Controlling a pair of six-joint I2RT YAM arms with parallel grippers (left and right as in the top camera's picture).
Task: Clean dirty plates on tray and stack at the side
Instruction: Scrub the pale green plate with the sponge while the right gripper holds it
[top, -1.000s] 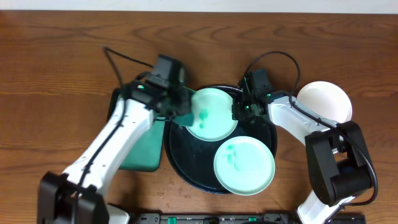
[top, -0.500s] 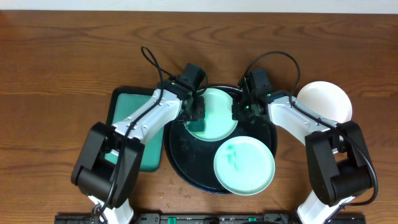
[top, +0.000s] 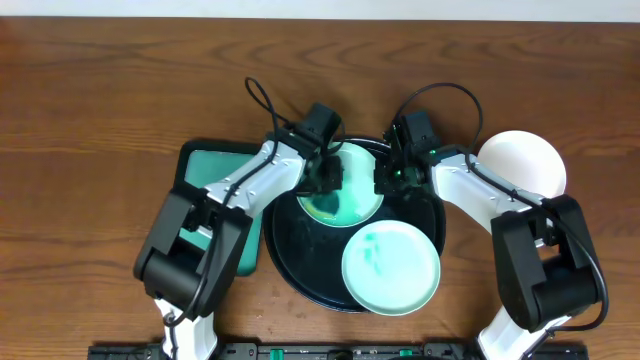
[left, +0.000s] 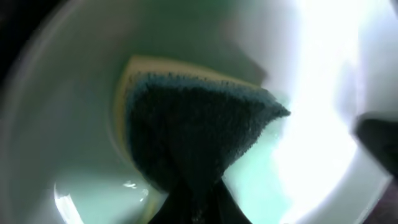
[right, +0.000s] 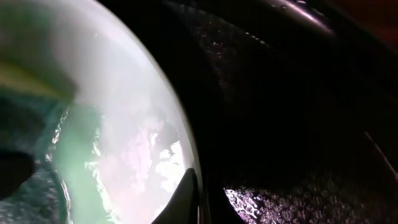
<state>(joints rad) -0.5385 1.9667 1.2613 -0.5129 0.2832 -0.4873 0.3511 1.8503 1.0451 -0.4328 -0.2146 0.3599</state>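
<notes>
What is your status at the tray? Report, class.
Left end effector shut on sponge, on far mint plate. Right end effector shut on its rim. Near mint plate smeared, in tray; white plate outside. Nothing blocking.

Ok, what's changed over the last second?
The left gripper, holding the sponge, moved right from the left edge of the upper mint plate onto its middle, its arm swinging in. Nothing was picked up or released. The right gripper stays on that plate's right rim; the lower mint plate, white plate and black tray haven't moved.
</notes>
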